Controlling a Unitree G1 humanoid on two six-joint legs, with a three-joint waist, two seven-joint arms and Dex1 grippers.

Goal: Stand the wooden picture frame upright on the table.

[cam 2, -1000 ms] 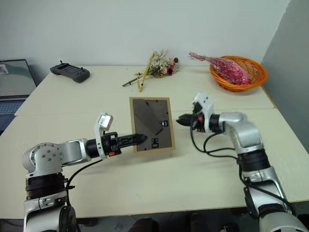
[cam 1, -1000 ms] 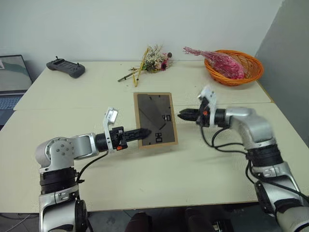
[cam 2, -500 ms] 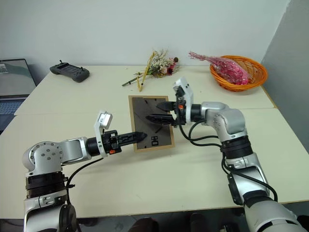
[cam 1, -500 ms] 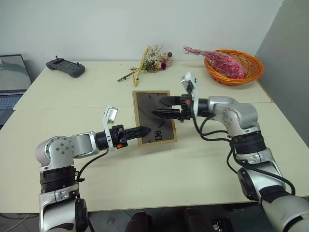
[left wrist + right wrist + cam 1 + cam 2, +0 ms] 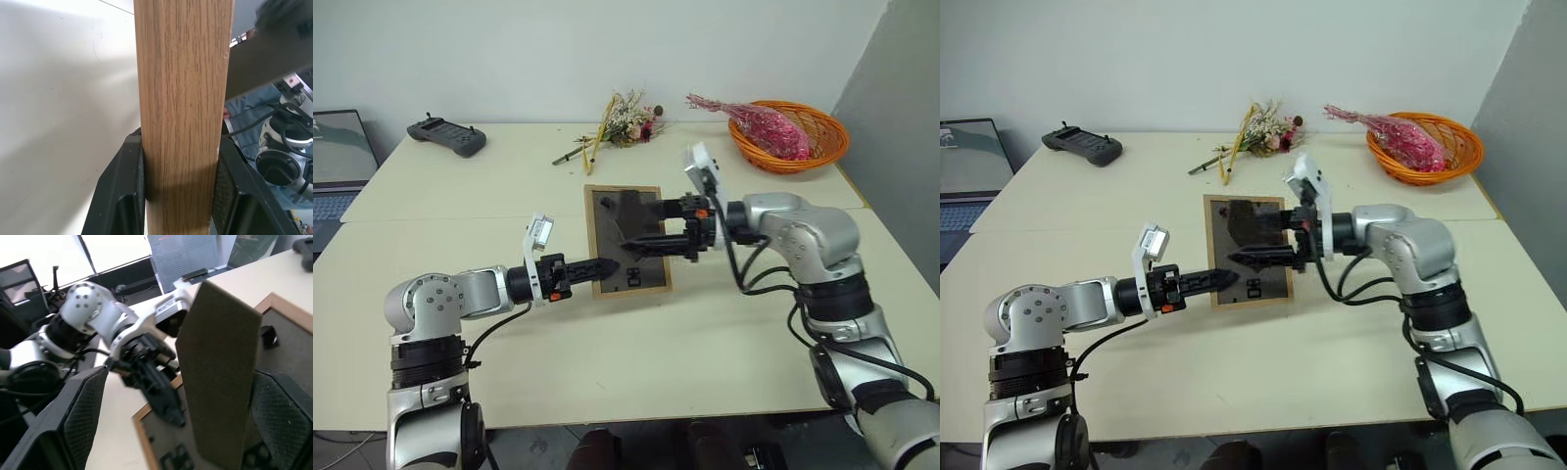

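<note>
The wooden picture frame (image 5: 651, 276) shows its dark back panel to the head camera, over the middle of the table (image 5: 705, 333). My left gripper (image 5: 605, 264) is shut on its lower left edge; the left wrist view shows the light wood edge (image 5: 181, 98) pinched between both black fingers (image 5: 124, 196). My right gripper (image 5: 634, 225) reaches in from the right over the back panel and is open. In the right wrist view the frame's stand (image 5: 215, 372) sticks out from the back, between the right fingers (image 5: 83, 421). The picture side is hidden.
An orange basket (image 5: 803, 147) holding pink flowers stands at the back right. A dried flower bunch (image 5: 626, 119) lies at the back centre, a black controller (image 5: 446, 135) at the back left, a laptop (image 5: 337, 157) at the left edge.
My right gripper has opened and moved left from beside the frame to over its back, now straddling the stand, which has swung out. The left gripper has kept its hold and place.
</note>
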